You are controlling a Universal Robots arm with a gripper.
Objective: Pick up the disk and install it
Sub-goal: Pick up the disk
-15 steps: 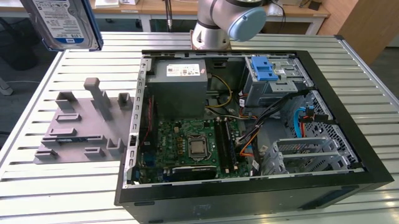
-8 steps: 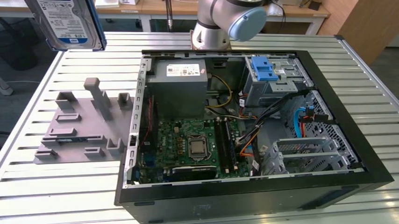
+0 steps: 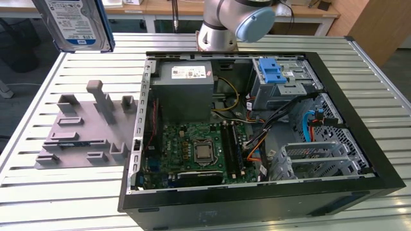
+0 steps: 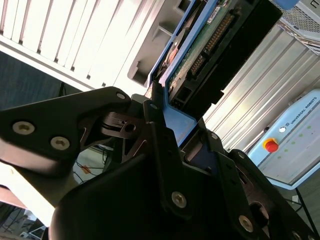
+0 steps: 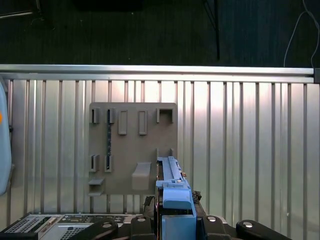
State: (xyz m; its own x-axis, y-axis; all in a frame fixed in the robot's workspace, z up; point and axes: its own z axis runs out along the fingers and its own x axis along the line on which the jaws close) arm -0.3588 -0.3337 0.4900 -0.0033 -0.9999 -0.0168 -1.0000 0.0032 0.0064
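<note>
Here, the gripper (image 4: 182, 125) grasps the disk (image 3: 74, 24) at one end, its jaws clenched on the blue-railed edges, and the disk's long axis runs straight out from them. The disk hangs label-out above the grey fixture plate (image 3: 83, 127) at the exterior view's left. It is well apart from the open computer case (image 3: 257, 204), whose drive cage (image 3: 292, 89) sits toward that view's right.

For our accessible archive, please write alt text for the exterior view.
A silver rectangular hard drive with blue rails is held aloft at the exterior view's upper left, above a grey slotted fixture on a slatted metal table. An open black computer case lies beside that fixture.
</note>
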